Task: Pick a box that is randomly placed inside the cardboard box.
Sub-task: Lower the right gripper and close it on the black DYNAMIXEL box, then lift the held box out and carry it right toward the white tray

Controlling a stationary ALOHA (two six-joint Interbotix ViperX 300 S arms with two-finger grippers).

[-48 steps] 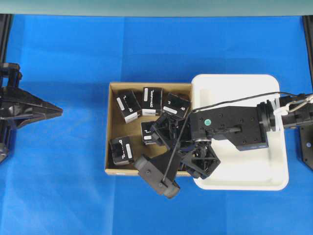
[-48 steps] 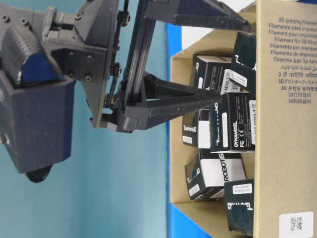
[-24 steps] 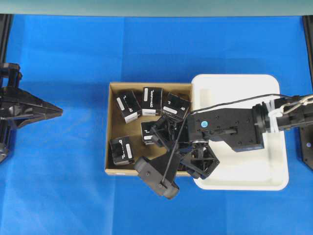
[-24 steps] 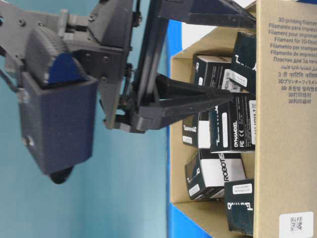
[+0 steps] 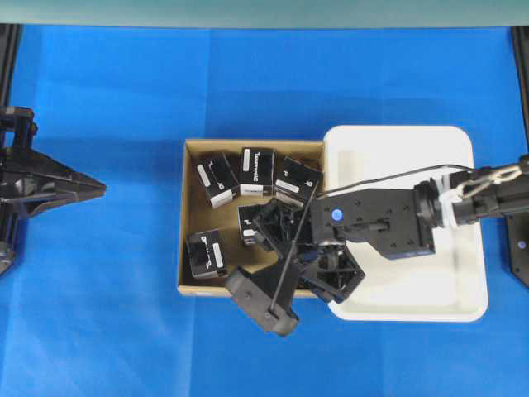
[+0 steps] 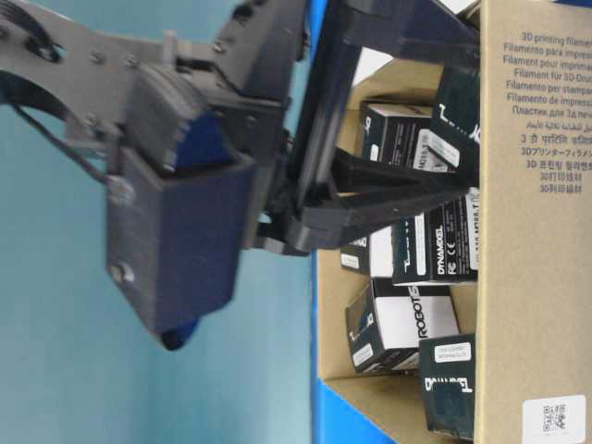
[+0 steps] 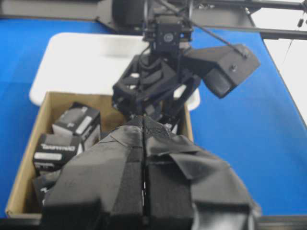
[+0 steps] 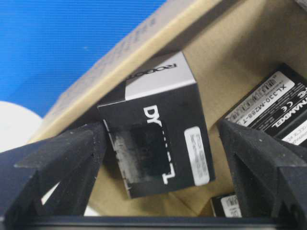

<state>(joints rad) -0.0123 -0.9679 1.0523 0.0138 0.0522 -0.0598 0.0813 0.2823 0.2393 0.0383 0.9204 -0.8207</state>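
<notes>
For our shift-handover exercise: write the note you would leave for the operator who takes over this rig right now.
Right gripper: open, lowered into the cardboard box, fingers either side of one black box by the wall; not yet closed on it.
Left gripper: shut, parked off to the left over the blue table, holding nothing.
Other black boxes lie loose in the carton. White tray sits beside it.
Done: approach. Left: close on the box and lift it out.

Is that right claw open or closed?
Open: the right gripper's fingers stand apart on either side of a black box, not touching it.
</notes>
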